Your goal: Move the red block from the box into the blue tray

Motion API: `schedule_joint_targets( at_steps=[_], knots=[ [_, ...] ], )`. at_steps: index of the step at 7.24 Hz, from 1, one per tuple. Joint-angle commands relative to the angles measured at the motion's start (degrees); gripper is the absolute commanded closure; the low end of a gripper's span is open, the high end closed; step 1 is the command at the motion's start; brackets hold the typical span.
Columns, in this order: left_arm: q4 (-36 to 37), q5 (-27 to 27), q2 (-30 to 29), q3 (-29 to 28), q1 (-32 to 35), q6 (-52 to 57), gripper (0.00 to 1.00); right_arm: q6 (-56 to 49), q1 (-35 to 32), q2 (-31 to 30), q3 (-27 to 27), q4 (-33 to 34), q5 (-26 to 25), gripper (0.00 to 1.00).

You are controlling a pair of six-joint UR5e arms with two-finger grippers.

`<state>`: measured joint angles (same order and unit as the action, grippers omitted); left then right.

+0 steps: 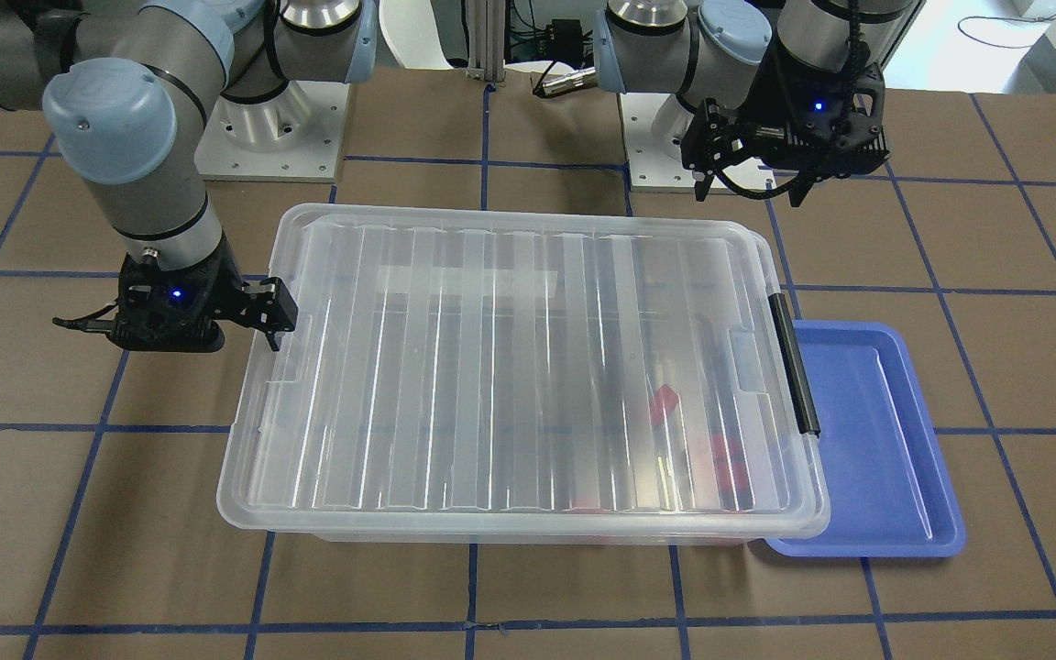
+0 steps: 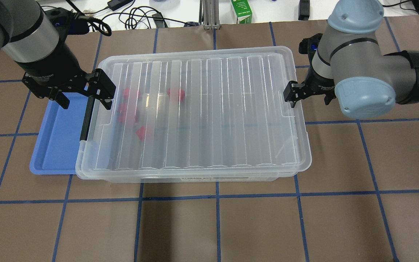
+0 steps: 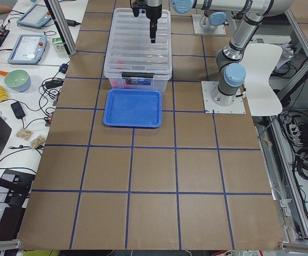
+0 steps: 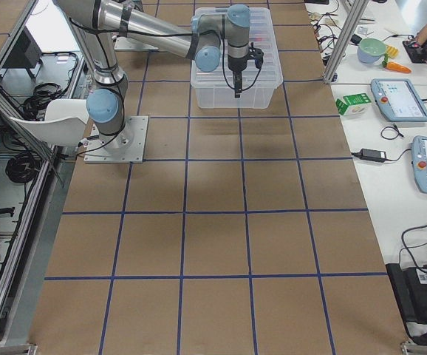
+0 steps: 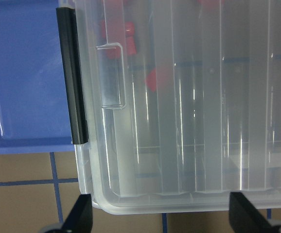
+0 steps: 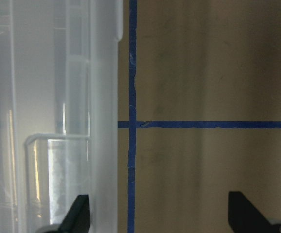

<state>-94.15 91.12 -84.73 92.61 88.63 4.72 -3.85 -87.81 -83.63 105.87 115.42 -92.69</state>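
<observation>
The box (image 2: 202,116) is a clear bin with its ribbed lid on and a black latch (image 2: 85,116) at its left end. Several red blocks (image 2: 175,94) show blurred through the lid near that end, also in the left wrist view (image 5: 155,77). The blue tray (image 2: 58,142) lies empty against the latch end. My left gripper (image 2: 84,99) is open and empty high above the lid's corner near the latch. My right gripper (image 2: 309,97) is open and empty at the opposite end, with one finger over the lid rim and the other over the table.
The brown table carries a grid of blue tape lines (image 2: 216,196). Both arm bases (image 1: 271,137) stand behind the box. A green carton (image 2: 241,11) and cables lie beyond the table's far edge. Side benches hold tablets and a bowl (image 3: 16,80).
</observation>
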Motion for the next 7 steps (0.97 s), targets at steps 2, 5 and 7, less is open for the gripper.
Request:
schedule_joint_targets(
  at_steps=[2, 5, 7],
  knots=[
    [0.02, 0.03, 0.00, -0.06, -0.03, 0.03, 0.00, -8.16, 5.61, -0.22, 0.12, -0.11, -0.38, 0.03],
    [-0.07, -0.15, 0.00, -0.15, -0.03, 0.03, 0.00, -13.54, 11.51, -0.40, 0.12, -0.99, -1.79, 0.04],
    [0.02, -0.23, -0.17, 0.02, -0.03, 0.64, 0.00, -17.40, 14.14, -0.40, 0.12, -0.99, -1.79, 0.04]
  ],
)
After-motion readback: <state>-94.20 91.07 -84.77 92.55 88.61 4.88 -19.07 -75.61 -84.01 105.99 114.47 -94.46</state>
